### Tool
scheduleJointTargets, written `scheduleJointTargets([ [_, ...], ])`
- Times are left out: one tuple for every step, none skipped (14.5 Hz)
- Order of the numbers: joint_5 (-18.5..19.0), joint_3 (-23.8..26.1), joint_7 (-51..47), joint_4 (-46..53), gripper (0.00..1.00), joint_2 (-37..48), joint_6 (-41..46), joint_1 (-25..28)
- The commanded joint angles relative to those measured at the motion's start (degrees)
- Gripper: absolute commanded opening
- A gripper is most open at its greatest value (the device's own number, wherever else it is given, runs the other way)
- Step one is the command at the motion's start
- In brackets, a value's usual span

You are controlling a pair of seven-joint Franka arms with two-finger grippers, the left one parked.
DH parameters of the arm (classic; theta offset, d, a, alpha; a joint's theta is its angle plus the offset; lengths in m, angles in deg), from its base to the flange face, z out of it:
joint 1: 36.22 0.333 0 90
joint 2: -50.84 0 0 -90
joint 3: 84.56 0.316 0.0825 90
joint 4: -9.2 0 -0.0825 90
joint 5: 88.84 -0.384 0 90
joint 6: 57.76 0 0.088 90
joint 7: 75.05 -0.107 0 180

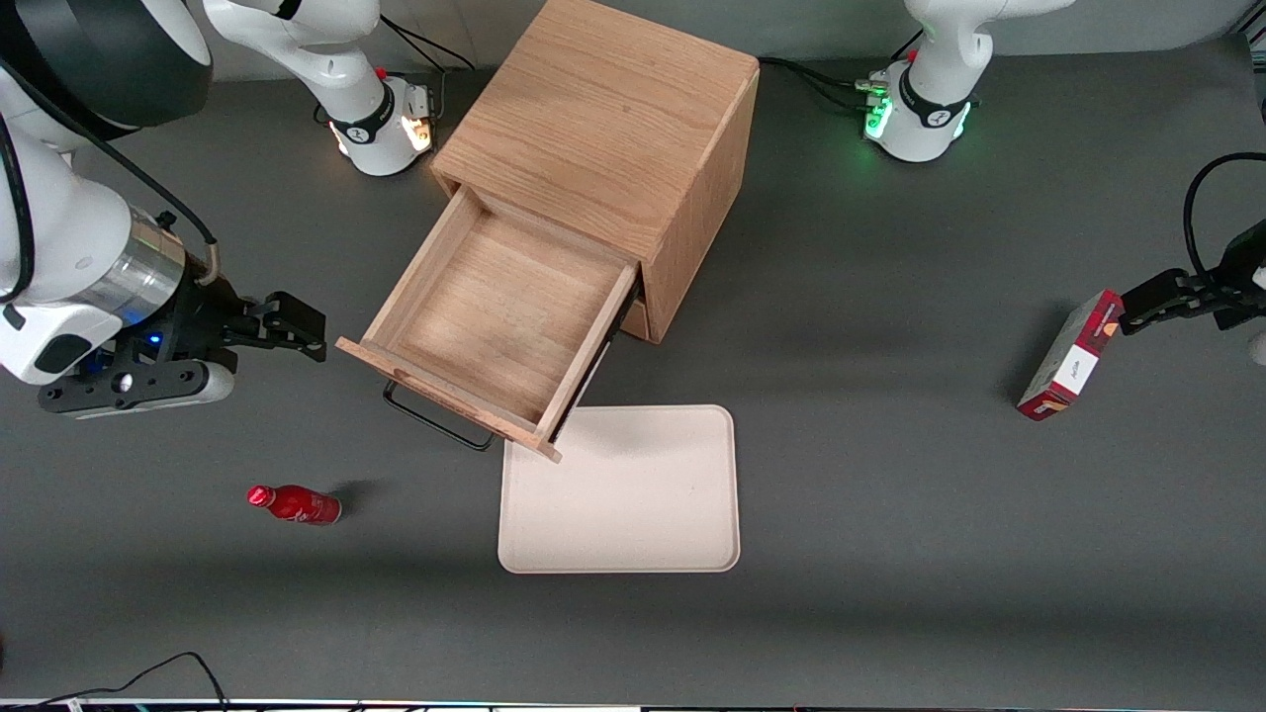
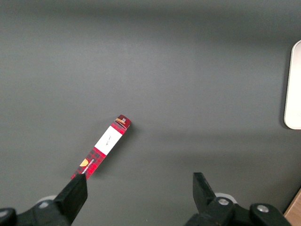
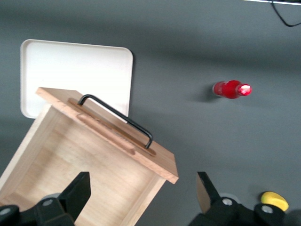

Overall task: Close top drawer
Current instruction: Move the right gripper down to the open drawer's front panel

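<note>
The light oak cabinet [image 1: 603, 119] stands in the middle of the table with its top drawer [image 1: 495, 316] pulled far out and empty. A thin black wire handle [image 1: 435, 420] runs along the drawer's flat front [image 3: 108, 136]; the handle [image 3: 117, 115] also shows in the right wrist view. My right gripper [image 1: 315, 334] hovers beside the drawer, toward the working arm's end of the table, near the front corner. It is open and holds nothing. In the right wrist view the gripper [image 3: 142, 188] looks down on that corner of the drawer without touching it.
A cream tray [image 1: 633, 504] lies on the table just in front of the open drawer, partly under its front. A red bottle [image 1: 295, 504] stands upright nearer the front camera than my gripper. A red box [image 1: 1068, 356] stands toward the parked arm's end.
</note>
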Motion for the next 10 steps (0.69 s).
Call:
scheduleJointTargets([
  [-1.5, 0.77, 1.82, 2.48, 1.0, -1.66, 1.44, -0.35],
  [-1.58, 0.69, 6.01, 2.48, 1.0, -1.66, 1.7, -0.52],
  [-1.24, 0.42, 13.19, 2.57, 1.0, -1.74, 3.09, -0.52],
  [-1.23, -0.1, 19.96, 2.74, 1.0, -1.83, 3.63, -0.43],
  [-1.32, -0.63, 26.9, 3.18, 1.0, -2.88, 3.81, -0.26],
  [-1.23, -0.63, 33.06, 4.05, 1.0, -4.02, 3.98, 0.09],
  [-1.15, -0.72, 36.43, 5.11, 1.0, -4.55, 4.07, 0.27],
  [-1.23, -0.46, 38.64, 6.51, 1.0, -6.3, 5.03, 0.36],
  [-1.15, -0.55, 42.57, 8.52, 1.0, -7.71, 5.73, 1.14],
  [-1.15, -0.63, 45.66, 9.85, 1.0, -8.85, 5.92, 1.58],
])
